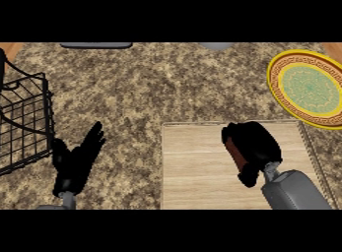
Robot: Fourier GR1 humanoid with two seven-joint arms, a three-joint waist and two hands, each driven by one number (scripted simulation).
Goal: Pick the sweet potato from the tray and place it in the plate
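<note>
Right hand [254,147] clasps sweet potato [234,150] mid-tray [195,172].

Two arms in shot, both built the same way: a smooth grey forearm ending in a matte black hand. The right forearm [297,191] is a chunky, rounded grey casing with a soft sheen, narrowing to a slim grey wrist before the bulky black right hand [255,147]. The left hand [75,160] is black too, with long slender fingers [93,138], on a thin grey wrist stub [68,199] at the lower edge.
</note>
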